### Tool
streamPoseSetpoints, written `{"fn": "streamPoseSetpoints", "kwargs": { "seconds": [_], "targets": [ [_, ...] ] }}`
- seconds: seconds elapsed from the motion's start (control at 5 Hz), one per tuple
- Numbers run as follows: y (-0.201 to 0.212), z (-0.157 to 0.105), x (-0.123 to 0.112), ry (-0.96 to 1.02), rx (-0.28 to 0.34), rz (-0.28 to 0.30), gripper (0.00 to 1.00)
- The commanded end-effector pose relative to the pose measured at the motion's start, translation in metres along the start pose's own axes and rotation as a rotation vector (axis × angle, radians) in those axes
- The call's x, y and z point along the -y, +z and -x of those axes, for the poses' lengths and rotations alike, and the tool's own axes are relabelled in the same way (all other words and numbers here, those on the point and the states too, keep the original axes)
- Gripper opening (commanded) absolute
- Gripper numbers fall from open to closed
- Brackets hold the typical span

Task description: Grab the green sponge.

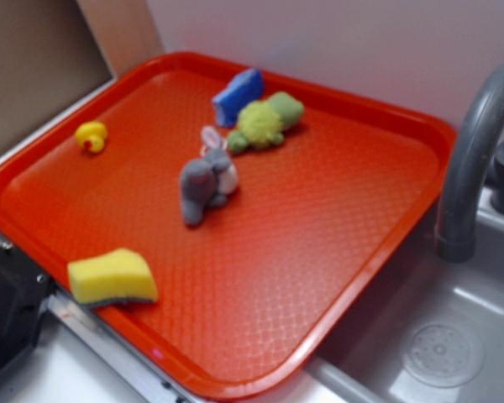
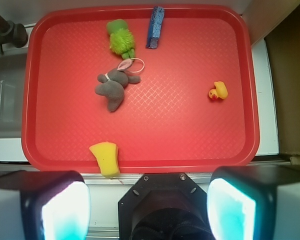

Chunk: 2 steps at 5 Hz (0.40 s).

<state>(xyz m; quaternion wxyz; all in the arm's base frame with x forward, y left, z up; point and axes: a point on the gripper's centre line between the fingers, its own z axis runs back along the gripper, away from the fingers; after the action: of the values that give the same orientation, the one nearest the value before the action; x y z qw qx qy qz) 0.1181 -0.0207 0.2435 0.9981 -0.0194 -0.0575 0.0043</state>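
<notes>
A large red plastic tray [image 2: 230, 65] with a diamond-textured floor and raised rim lies on a pale counter [image 2: 267, 90], beside a grey sink basin [image 1: 437, 344] with a curved grey faucet [image 1: 475, 151].

The green sponge [image 2: 105, 158], a bright yellow block with wavy sides and a thin dark scouring layer along one face, sits at the tray's edge nearest the robot. In the exterior view [image 1: 112, 276] it leans on the rim with the dark layer at the bottom, well apart from everything else on the tray.

Near the middle of the tray a small grey plush rabbit [image 2: 113, 86] with pink-lined ears lies on its side. Just beyond it, near the far rim, rests a fuzzy yellow-green plush turtle [image 2: 121, 39], and beside that a blue sponge block [image 2: 155, 27] stands on its edge close to the far rim. A small yellow rubber duck [image 2: 218, 91] sits alone on the opposite side of the tray from the sink.

The tool [image 2: 147, 210] hovers above the counter just outside the tray's near rim, holding nothing. Its two fingers [image 2: 65, 210] appear at the bottom corners of the wrist view, spread wide apart, with the robot's black base between them. The sponge lies just ahead of the tool, closer to the finger on the sink side.
</notes>
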Motion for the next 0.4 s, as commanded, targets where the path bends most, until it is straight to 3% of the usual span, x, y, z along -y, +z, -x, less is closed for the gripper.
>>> {"fn": "streamPoseSetpoints", "kwargs": {
  "seconds": [0.0,0.2],
  "targets": [
    [0.000,0.000,0.000,0.000,0.000,0.000,1.00],
    [-0.018,-0.010,0.023,0.046,0.032,-0.006,1.00]
  ]
}}
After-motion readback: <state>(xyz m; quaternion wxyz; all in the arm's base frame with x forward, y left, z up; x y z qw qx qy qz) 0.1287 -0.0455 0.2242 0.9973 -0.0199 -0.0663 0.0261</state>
